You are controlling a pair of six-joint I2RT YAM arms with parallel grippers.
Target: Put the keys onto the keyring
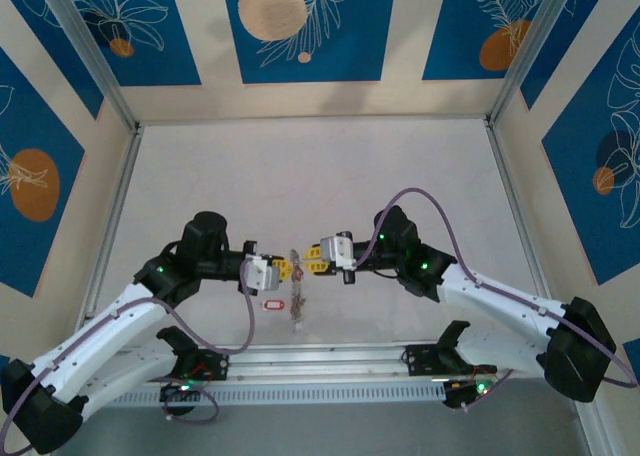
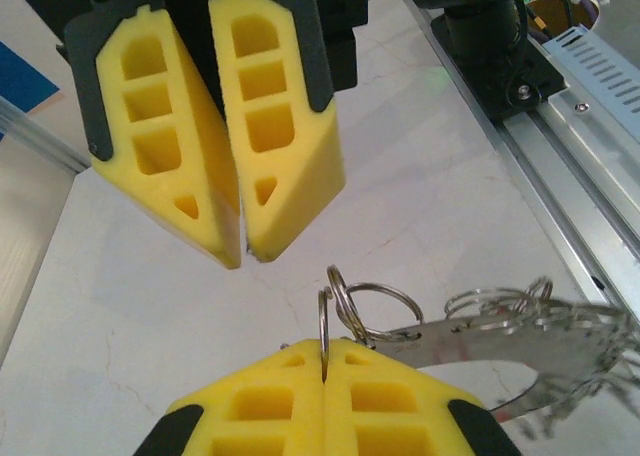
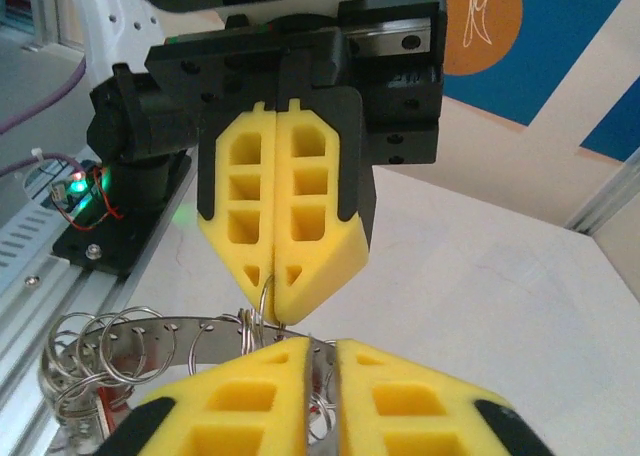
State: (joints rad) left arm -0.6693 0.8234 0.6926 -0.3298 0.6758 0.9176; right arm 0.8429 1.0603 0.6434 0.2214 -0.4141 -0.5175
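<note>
A: Left gripper [image 2: 325,351] clenched on a small split ring [image 2: 323,316] at the rim of the keyring [image 2: 500,344]. The metal band hangs off to one side of the fingers, above the table [image 1: 400,176], with more small rings strung along it

B: Right gripper [image 2: 243,254]?

A: Tip to tip with the left, just above the pinched ring. Pads all but together, nothing visible between them

B: Keys?

A: One red key [image 1: 273,303] lies flat on the table, just beside the hanging keyring, on the left arm's side. Not on any ring yet

B: What could go wrong?

A: My judgement: it's thin wire in soft foam, so the split ring may twist or slide out, and the whole keyring drops. Right fingers working this near could nudge the ring aside instead of catching it. The band's weight hangs off-centre, so it may swing. And only the right gripper is free for the key
</note>
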